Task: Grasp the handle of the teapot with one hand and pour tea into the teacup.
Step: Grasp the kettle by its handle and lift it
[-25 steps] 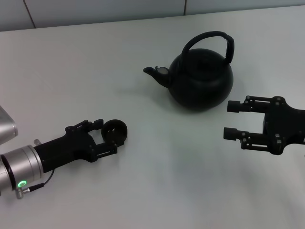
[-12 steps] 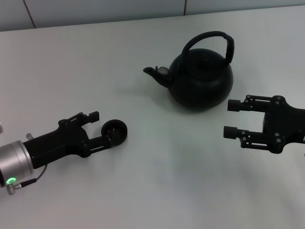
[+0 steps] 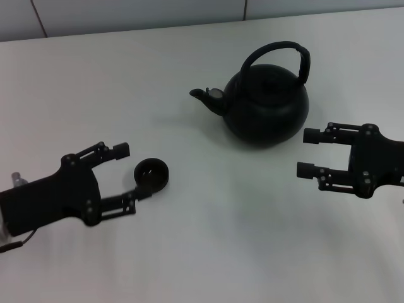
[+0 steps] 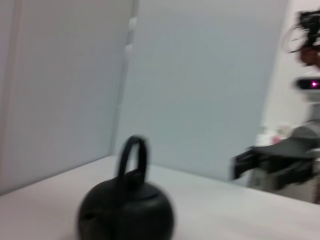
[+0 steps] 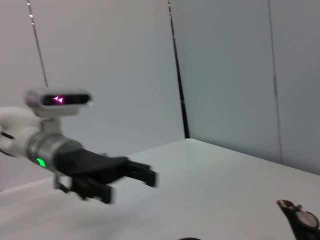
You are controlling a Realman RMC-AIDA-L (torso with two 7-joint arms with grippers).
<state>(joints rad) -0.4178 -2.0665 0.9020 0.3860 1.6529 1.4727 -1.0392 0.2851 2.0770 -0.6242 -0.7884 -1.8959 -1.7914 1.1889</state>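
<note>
The squat black teapot (image 3: 265,104) stands upright at the table's far middle, spout (image 3: 205,96) pointing left, its arched handle (image 3: 281,53) rising over the lid. The small dark teacup (image 3: 151,175) sits on the table at the near left. My left gripper (image 3: 131,172) is open just left of the teacup, one finger by its near side and the other off to its far left, not closed on it. To the right of the teapot my right gripper (image 3: 307,153) hangs open, holding nothing. In the left wrist view the teapot (image 4: 125,212) shows with the right gripper (image 4: 257,165) beyond it.
The white table (image 3: 208,246) runs back to a pale wall (image 3: 126,12). In the right wrist view the left gripper (image 5: 132,175) shows across the table, with the teapot's spout (image 5: 300,222) at the edge.
My left arm has risen beside the teacup, which stays where it was. The right gripper and the teapot have hardly moved.
</note>
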